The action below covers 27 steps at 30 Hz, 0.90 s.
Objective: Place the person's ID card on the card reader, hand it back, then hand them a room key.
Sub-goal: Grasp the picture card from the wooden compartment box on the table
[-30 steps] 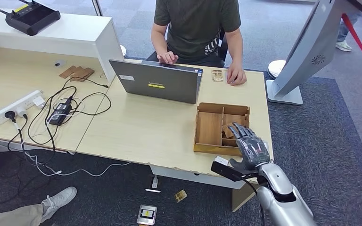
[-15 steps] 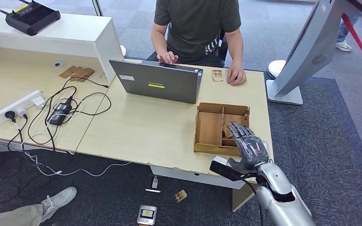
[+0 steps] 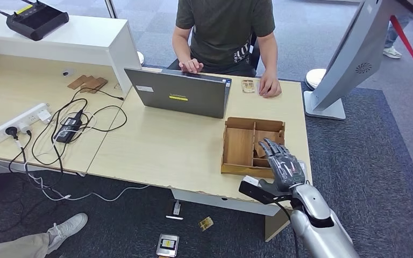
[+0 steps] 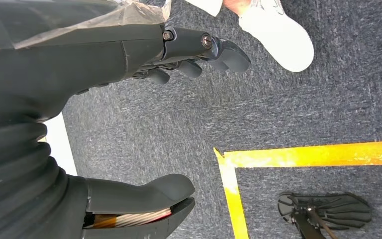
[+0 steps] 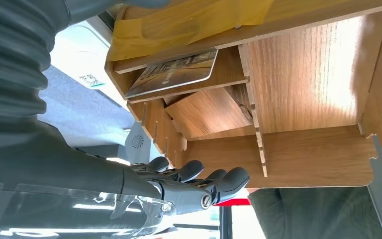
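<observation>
Above the wooden tray (image 3: 238, 146), right hand (image 3: 284, 165) hovers, fingers spread.

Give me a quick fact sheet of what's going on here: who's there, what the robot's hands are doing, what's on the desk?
Person: seated across the desk behind a laptop, one hand beside a small card
Right hand: fingers spread, holding nothing, over the near right part of the wooden tray
Tray contents: a card in one compartment, seen from the right wrist
Left hand: hanging over grey carpet, holding nothing
Also on desk: power strip, cables
</observation>
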Each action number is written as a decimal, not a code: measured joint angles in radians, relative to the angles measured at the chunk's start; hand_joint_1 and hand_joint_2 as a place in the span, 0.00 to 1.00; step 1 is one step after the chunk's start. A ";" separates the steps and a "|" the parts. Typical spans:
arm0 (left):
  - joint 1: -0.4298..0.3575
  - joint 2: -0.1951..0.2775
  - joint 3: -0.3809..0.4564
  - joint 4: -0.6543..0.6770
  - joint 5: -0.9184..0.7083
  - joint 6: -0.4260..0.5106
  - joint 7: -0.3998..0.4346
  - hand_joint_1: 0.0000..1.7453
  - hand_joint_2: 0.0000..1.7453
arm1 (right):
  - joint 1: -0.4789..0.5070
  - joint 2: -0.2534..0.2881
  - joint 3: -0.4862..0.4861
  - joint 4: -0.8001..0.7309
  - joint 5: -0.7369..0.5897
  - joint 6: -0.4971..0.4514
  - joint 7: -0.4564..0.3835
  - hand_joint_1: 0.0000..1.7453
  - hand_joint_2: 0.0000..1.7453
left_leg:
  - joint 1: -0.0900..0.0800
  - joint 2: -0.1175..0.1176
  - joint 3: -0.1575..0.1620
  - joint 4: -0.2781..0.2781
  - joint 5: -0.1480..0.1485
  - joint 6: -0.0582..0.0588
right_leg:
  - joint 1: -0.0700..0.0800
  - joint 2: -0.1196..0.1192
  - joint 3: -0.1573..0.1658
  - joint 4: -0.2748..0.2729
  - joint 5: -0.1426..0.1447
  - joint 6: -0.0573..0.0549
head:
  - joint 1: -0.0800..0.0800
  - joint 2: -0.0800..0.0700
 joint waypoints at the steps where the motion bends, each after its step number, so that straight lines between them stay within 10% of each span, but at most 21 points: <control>1: 0.000 0.000 0.000 0.000 0.000 0.000 0.000 0.00 1.00 | -0.003 0.001 0.000 0.006 0.000 -0.003 0.000 0.00 1.00 | 0.000 0.000 0.000 0.000 0.000 0.000 | 0.000 0.000 0.000 0.000 0.000 0.000 | 0.000 0.000; 18: 0.000 0.000 0.001 0.000 -0.007 0.000 0.000 0.00 1.00 | -0.045 0.009 -0.008 0.080 0.004 -0.037 -0.003 0.00 1.00 | 0.000 0.000 0.000 0.000 0.000 0.000 | 0.000 0.000 0.000 0.000 0.000 0.000 | 0.000 0.000; 22: 0.000 0.000 0.001 0.000 -0.008 0.000 0.000 0.00 1.00 | -0.050 0.009 -0.011 0.093 0.005 -0.037 -0.004 0.87 1.00 | 0.000 0.000 0.000 0.000 0.000 0.000 | 0.000 0.000 0.000 0.000 0.000 0.000 | 0.000 0.000; 27: 0.000 0.000 0.001 0.000 -0.010 0.000 0.000 0.00 1.00 | -0.052 0.009 -0.013 0.107 0.005 -0.036 -0.005 1.00 1.00 | 0.000 0.000 0.000 0.000 0.000 0.000 | 0.000 0.000 0.000 0.000 0.000 0.000 | 0.000 0.000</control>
